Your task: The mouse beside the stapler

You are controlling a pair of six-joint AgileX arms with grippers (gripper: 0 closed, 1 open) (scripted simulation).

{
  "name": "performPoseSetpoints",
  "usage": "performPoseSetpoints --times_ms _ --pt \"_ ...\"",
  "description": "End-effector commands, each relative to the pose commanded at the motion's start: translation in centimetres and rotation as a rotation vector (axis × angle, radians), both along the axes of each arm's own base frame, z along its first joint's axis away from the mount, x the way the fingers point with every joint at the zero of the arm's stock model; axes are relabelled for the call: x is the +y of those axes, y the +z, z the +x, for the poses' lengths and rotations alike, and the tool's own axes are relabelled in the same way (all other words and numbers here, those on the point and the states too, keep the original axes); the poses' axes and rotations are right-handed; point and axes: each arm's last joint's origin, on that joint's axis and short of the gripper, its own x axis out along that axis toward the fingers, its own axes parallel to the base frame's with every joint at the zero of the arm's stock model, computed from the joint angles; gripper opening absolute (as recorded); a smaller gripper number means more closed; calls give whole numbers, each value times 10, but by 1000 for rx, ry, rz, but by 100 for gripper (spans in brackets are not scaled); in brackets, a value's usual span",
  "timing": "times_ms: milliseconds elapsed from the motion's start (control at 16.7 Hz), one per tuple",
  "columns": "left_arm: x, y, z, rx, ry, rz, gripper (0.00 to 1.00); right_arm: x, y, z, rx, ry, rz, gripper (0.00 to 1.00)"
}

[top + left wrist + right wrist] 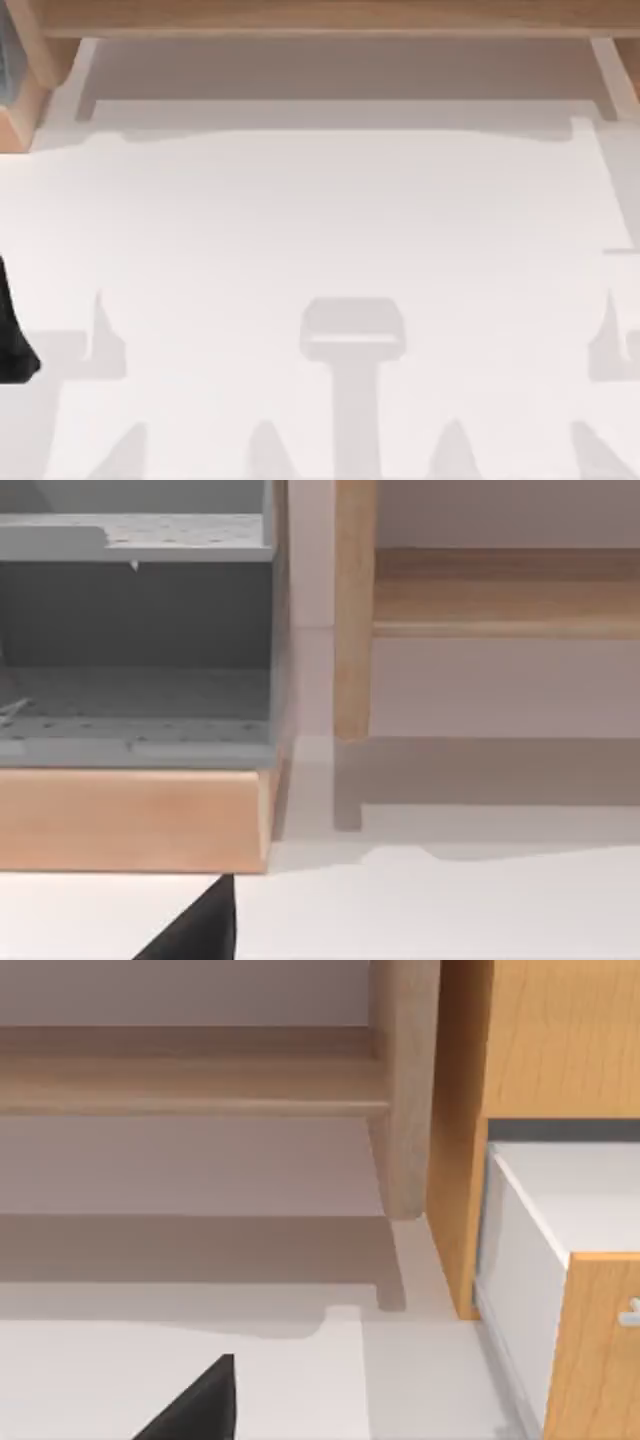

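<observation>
Dark wedges, probably the left gripper [195, 930] and right gripper [195, 1410], are hanging over the white table [320, 220]; whether either is spread or pressed together I cannot tell. Where the mouse and stapler are lying, and how the mouse looks, I am likewise unable to tell. I am judging the mouse a light, rigid, slippery shell, best pinched across its flanks at mid-body. A grey shelf [135, 640] is facing the left wrist and a wooden cabinet [540, 1050] the right.

A white table [330, 220] lay under a wooden shelf [320, 15]. A grey rack [135, 640] and a drawer [545, 1260] flanked it.
</observation>
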Motion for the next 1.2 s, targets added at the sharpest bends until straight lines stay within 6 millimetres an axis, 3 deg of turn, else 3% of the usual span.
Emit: performPoseSetpoints --times_ms 180,360,540,720,960,1080,1200 --pt "0 0 0 0 0 0 100 0 2 0 7 -1 -3 100" --pt "0 0 0 0 0 0 100 -2 19 1 75 -12 -30 100" --pt "0 0 0 0 0 0 100 -5 54 8 203 -34 -75 100" --pt "0 0 0 0 0 0 100 -11 101 29 369 -62 -124 100" --pt "0 0 0 0 0 0 100 -29 159 90 631 -88 -176 100" --pt "0 0 0 0 0 0 100 -44 176 133 767 -94 -186 100" --pt "0 0 0 0 0 0 100 -64 180 181 901 -93 -182 100"
